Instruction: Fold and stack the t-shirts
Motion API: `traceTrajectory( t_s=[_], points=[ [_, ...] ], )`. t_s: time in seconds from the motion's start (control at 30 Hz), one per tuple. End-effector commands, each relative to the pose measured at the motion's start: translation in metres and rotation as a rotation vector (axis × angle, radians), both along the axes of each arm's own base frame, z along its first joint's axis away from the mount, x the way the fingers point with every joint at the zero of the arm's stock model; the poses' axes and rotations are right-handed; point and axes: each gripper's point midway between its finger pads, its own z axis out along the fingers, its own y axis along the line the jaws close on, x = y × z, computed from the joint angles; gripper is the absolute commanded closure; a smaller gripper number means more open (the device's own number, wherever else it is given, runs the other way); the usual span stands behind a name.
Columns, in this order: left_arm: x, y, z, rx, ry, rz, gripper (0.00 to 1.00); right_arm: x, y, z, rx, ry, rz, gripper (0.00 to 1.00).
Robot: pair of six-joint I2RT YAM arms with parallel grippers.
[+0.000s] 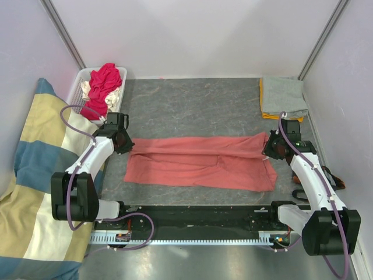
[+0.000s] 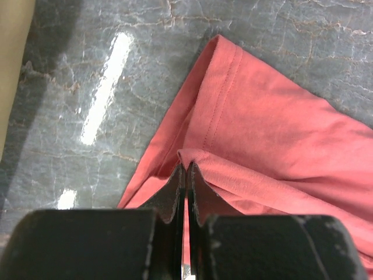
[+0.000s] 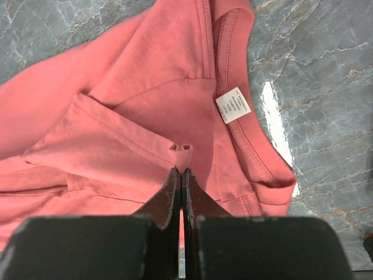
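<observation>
The salmon-pink t-shirt [image 1: 201, 163] lies stretched across the middle of the frame on the grey surface [image 1: 186, 105], folded lengthwise, with its white neck label [image 3: 233, 105] showing. The left tool [image 2: 185, 166], jaws pressed together, pinches a fold at its left end. The right tool [image 3: 180, 170], also pressed together, pinches a small pucker near the collar. At upper right, a grey t-shirt [image 1: 284, 96] lies on an orange one [image 1: 262, 105]. At upper left, the white basket [image 1: 74, 90] holds a magenta-red t-shirt [image 1: 105, 84] and a cream one [image 1: 86, 88], beside the striped cushion [image 1: 35, 175].
</observation>
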Motion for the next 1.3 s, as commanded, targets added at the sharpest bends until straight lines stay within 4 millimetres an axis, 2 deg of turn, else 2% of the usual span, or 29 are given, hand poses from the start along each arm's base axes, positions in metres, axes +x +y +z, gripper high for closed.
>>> traceTrajectory(
  t_s=[0.0, 0.17, 0.5, 0.57, 0.6, 0.63, 0.73, 0.8, 0.93, 1.03, 1.07, 1.13, 1.27],
  points=[
    [-0.007, 0.009, 0.005, 0.021, -0.024, 0.055, 0.98, -0.006, 0.000, 0.008, 0.016, -0.016, -0.031, 1.00],
    [-0.013, 0.008, 0.001, 0.011, -0.012, 0.059, 0.98, -0.010, 0.000, 0.012, 0.024, -0.023, -0.037, 1.00],
    [-0.031, 0.003, -0.009, -0.026, 0.011, 0.090, 0.98, -0.021, 0.005, 0.001, 0.050, 0.038, -0.037, 1.00],
    [-0.034, 0.000, -0.008, -0.044, 0.006, 0.087, 0.93, -0.024, 0.007, 0.000, 0.061, 0.049, -0.037, 0.98],
    [-0.036, -0.001, -0.006, -0.054, -0.006, 0.093, 0.86, -0.025, 0.007, -0.001, 0.065, 0.053, -0.040, 0.89],
    [-0.039, -0.002, -0.006, -0.063, -0.003, 0.098, 0.48, -0.026, 0.007, 0.001, 0.067, 0.048, -0.046, 0.71],
    [-0.046, -0.001, 0.004, -0.072, -0.031, 0.132, 0.12, -0.025, 0.005, 0.016, 0.073, -0.002, -0.082, 0.53],
    [-0.045, 0.001, 0.018, -0.074, -0.073, 0.160, 0.02, -0.024, 0.000, 0.034, 0.062, -0.061, -0.112, 0.48],
    [-0.045, 0.011, 0.065, -0.051, -0.229, 0.201, 0.00, -0.021, -0.015, 0.058, 0.002, -0.153, -0.163, 0.44],
    [-0.039, 0.013, 0.092, -0.048, -0.314, 0.194, 0.00, -0.013, -0.010, 0.052, 0.007, -0.146, -0.121, 0.43],
    [-0.034, 0.013, 0.098, -0.048, -0.337, 0.188, 0.00, -0.005, -0.006, 0.052, 0.022, -0.166, -0.100, 0.43],
    [-0.028, 0.010, 0.101, -0.046, -0.353, 0.156, 0.00, 0.002, 0.002, 0.038, 0.046, -0.130, -0.047, 0.43],
    [-0.013, 0.004, 0.093, -0.071, -0.346, 0.130, 0.00, 0.030, 0.013, 0.030, 0.072, -0.155, 0.039, 0.43]
  ],
)
